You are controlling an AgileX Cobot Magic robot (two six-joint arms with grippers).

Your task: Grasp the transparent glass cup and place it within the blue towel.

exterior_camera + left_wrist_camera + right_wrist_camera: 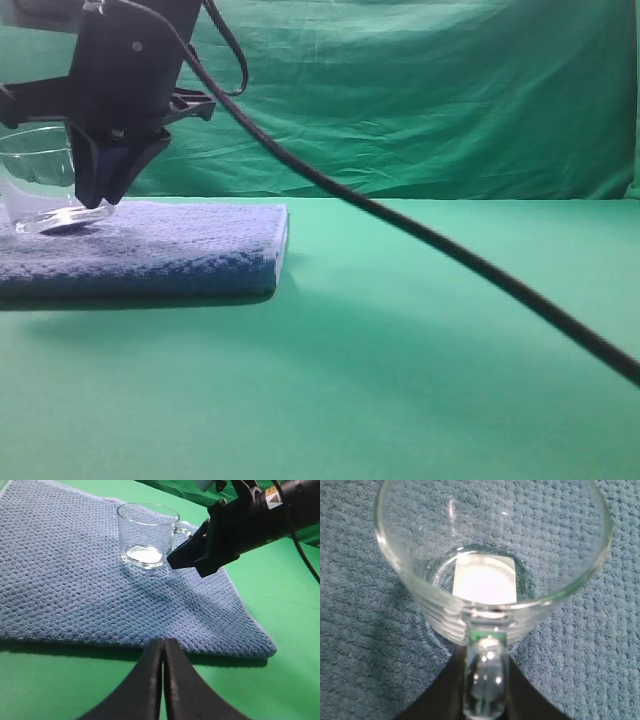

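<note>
Right claw [174,560] of mine is tipped down at the handle side of the transparent glass cup [147,535]. Its two dark fingers reach to either side of the small clear loop handle, which points straight back at me in my right wrist view. Whether those fingers are pinching the handle or standing just off it I cannot tell, since the glass hides the contact. The cup is tilted directly ahead of this claw, with the handle side of its thick base raised off the blue towel [65,580]. The towel spreads out under the claw tips and well past the cup on every side I can see. From the side view the far side of the cup's base rests on the towel's top surface just beyond the tips, with the rim higher on the handle side. My left claw [163,680] hangs well apart from all this, its fingers pressed together with nothing between them. From that claw the near edge of the towel lies just ahead, and the cup sits farther on across the nubby cloth, slightly to the left. The towel lies flat on the green bench [280,605]. A black cable [450,250] trails from my right arm across the side view, in front of a green cloth backdrop [420,90].
</note>
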